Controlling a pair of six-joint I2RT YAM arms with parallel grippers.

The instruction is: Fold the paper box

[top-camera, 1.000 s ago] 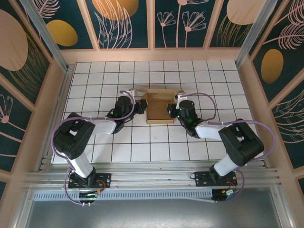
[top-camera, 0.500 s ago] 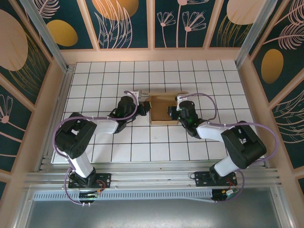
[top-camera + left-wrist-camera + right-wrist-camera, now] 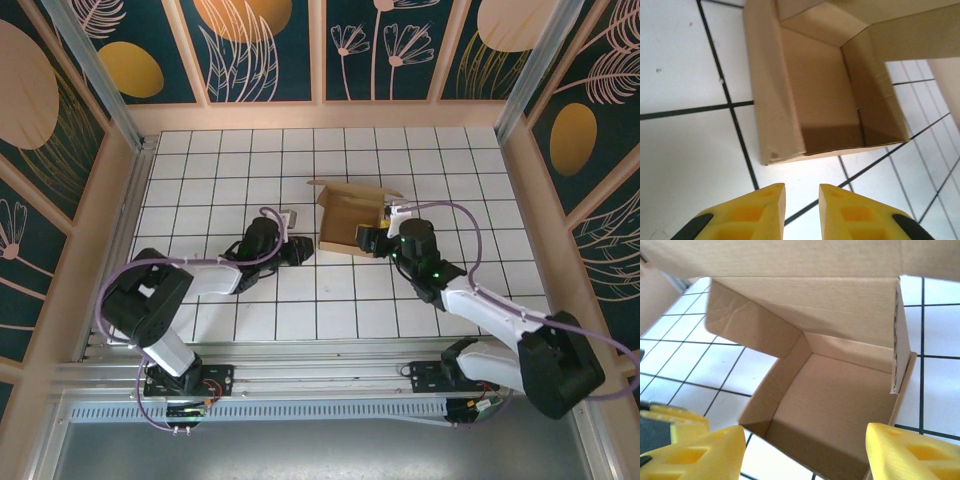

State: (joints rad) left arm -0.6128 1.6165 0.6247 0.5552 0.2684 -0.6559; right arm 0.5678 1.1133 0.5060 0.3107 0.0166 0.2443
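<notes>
Paper box (image 3: 352,220) sat on the white gridded table (image 3: 220,160), about mid-table and slightly right of centre, partly folded: base flat, side walls up, top open, lid flap (image 3: 350,187) raised at the far side and not tucked in. It stood on its own with nothing gripping it, probably set down so the walls keep their shape before the lid is closed. Left gripper (image 3: 801,195) was just off the box's left near corner, low over the table and clear of the cardboard, its fingers only a little apart with bare table showing between them, holding nothing. Right gripper (image 3: 372,238) was at the box's right near corner, fingers spread wide with the near wall lying between them in the right wrist view; no contact could be made out. Both arms looked to be letting go rather than pressing.
</notes>
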